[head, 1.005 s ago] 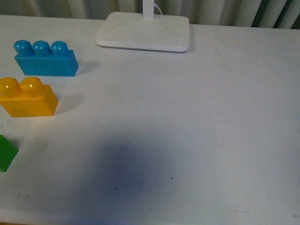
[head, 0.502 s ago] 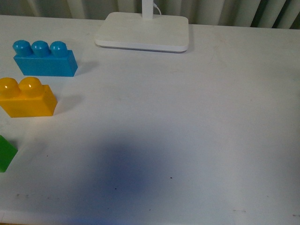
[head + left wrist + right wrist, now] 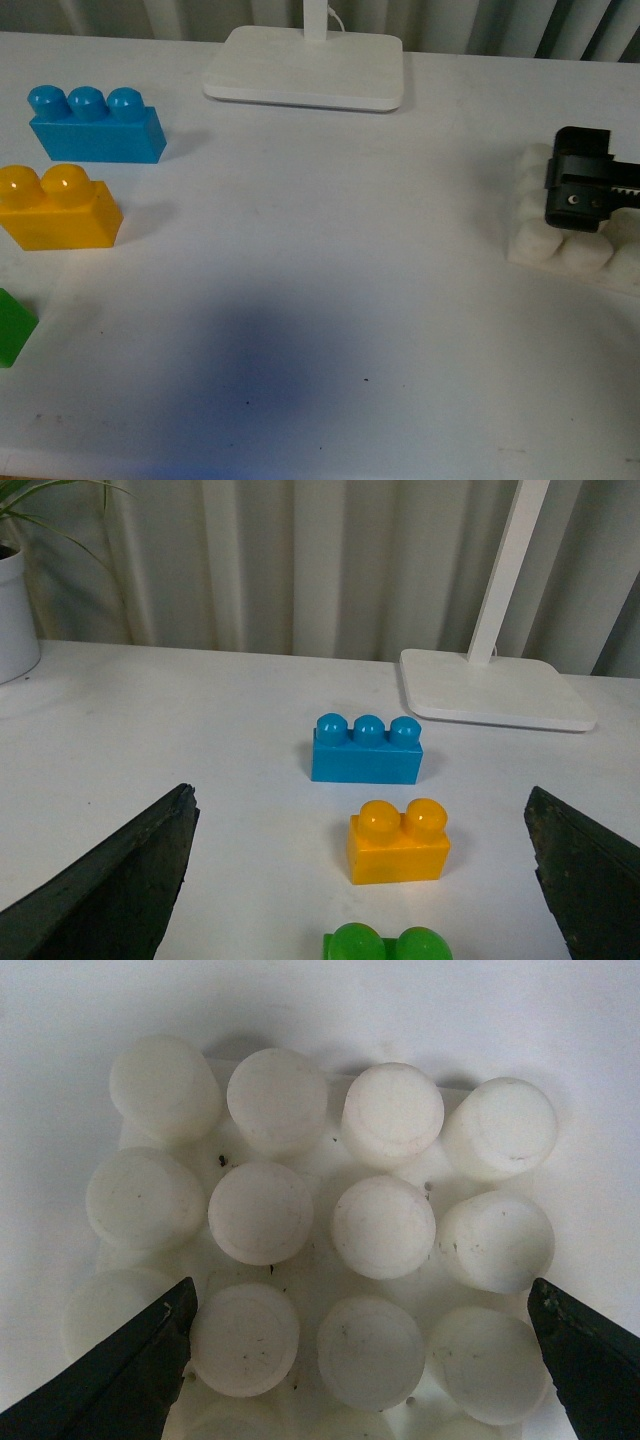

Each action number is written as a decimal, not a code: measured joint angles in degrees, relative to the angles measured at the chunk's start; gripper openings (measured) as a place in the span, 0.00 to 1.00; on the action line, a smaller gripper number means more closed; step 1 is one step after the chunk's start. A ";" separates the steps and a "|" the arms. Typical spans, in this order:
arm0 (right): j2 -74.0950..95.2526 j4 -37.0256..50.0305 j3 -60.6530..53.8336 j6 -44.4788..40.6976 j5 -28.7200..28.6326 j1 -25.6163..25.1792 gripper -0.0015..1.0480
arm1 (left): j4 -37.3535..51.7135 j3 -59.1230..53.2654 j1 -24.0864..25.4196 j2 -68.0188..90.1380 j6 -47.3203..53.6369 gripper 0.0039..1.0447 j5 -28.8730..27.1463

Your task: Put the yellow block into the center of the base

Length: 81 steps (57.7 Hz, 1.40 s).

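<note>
While the yellow block (image 3: 60,210) sat at the far left of the table (image 3: 350,280), between the blue brick (image 3: 97,125) and the green block (image 3: 12,325), the left gripper (image 3: 358,798) hung spread wide, apart from it. Rigid, light and glossy, the block would likely slip; its flat long sides below the studs looked the surest hold. Far right, the right gripper (image 3: 360,1295), wide open, was sliding the base (image 3: 560,250) leftward.

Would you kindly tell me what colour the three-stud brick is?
Blue; the three-stud brick shows best in the left wrist view.
</note>
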 joint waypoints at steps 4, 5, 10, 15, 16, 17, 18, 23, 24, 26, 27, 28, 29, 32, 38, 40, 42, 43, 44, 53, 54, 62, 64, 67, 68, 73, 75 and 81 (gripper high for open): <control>0.50 -0.66 0.70 1.81 1.07 2.91 0.91 | 0.00 0.00 0.00 0.00 0.00 0.94 0.00; 0.68 -0.94 0.90 2.34 1.31 3.63 0.91 | 0.00 0.00 0.00 0.00 0.00 0.94 0.00; 1.16 -1.51 1.62 4.28 2.40 6.03 0.91 | 0.00 0.00 0.00 0.00 0.00 0.94 0.00; 1.86 -2.05 2.47 5.84 3.32 8.37 0.91 | 0.00 0.00 0.00 0.00 0.00 0.94 0.00; 2.10 -2.25 2.75 6.19 3.56 8.98 0.91 | 0.00 0.00 0.00 0.00 0.00 0.94 0.00; 2.21 -2.34 2.91 6.40 3.63 9.29 0.91 | 0.00 0.00 0.00 0.00 0.00 0.94 0.00; 2.45 -2.49 3.19 6.78 3.80 9.88 0.91 | 0.00 0.00 0.00 0.00 0.00 0.94 0.00; 3.45 -3.08 4.37 8.20 4.52 11.63 0.91 | 0.00 0.00 0.00 0.00 0.00 0.94 0.00; 3.74 -3.19 4.70 8.50 4.68 12.02 0.91 | 0.00 0.00 0.00 0.00 0.00 0.94 0.00; 4.22 -3.48 5.20 9.09 5.11 12.61 0.91 | 0.00 0.00 0.00 0.00 0.00 0.94 0.00; 4.37 -3.58 5.38 9.44 5.25 12.79 0.91 | 0.00 0.00 0.00 0.00 0.00 0.94 0.00; 4.68 -3.76 5.73 9.86 5.49 13.11 0.91 | 0.00 0.00 0.00 0.00 0.00 0.94 0.00; 4.83 -3.87 5.90 10.08 5.62 13.29 0.91 | 0.00 0.00 0.00 0.00 0.00 0.94 0.00; 5.60 -4.33 6.82 11.17 6.21 14.05 0.91 | 0.00 0.00 0.00 0.00 0.00 0.94 0.00; 6.95 -5.29 8.59 13.25 7.32 15.45 0.91 | 0.00 0.00 0.00 0.00 0.00 0.94 0.00; 7.37 -5.53 9.14 13.84 7.58 15.93 0.91 | 0.00 0.00 0.00 0.00 0.00 0.94 0.00; 7.78 -5.77 9.66 14.38 7.85 16.44 0.91 | 0.00 0.00 0.00 0.00 0.00 0.94 0.00; 7.93 -5.86 9.86 14.60 7.89 16.63 0.91 | 0.00 0.00 0.00 0.00 0.00 0.94 0.00; 8.07 -5.95 10.03 14.78 7.96 16.81 0.91 | 0.00 0.00 0.00 0.00 0.00 0.94 0.00; 9.46 -6.58 12.02 16.22 8.17 19.56 0.92 | 0.00 0.00 0.00 0.00 0.00 0.94 0.00; 9.55 -6.64 12.15 16.24 8.20 19.71 0.92 | 0.00 0.00 0.00 0.00 0.00 0.94 0.00; 10.47 -7.26 13.57 17.09 8.31 20.74 0.92 | 0.00 0.00 0.00 0.00 0.00 0.94 0.00; 10.80 -7.41 14.05 17.42 8.55 21.00 0.92 | 0.00 0.00 0.00 0.00 0.00 0.94 0.00; 10.91 -7.41 14.32 17.62 8.61 21.07 0.92 | 0.00 0.00 0.00 0.00 0.00 0.94 0.02; 10.88 -7.41 14.32 17.62 8.63 21.07 0.92 | 0.00 0.00 0.00 0.00 0.00 0.94 0.00; 10.51 -7.19 14.14 17.42 8.70 20.83 0.92 | 0.00 0.00 0.00 0.00 0.00 0.94 0.00; 10.16 -6.80 13.81 17.20 8.63 20.57 0.92 | 0.00 0.00 0.00 0.00 0.00 0.94 0.00; 8.11 -5.40 12.11 15.69 6.71 18.91 0.92 | 0.00 0.00 0.00 0.00 0.00 0.94 0.00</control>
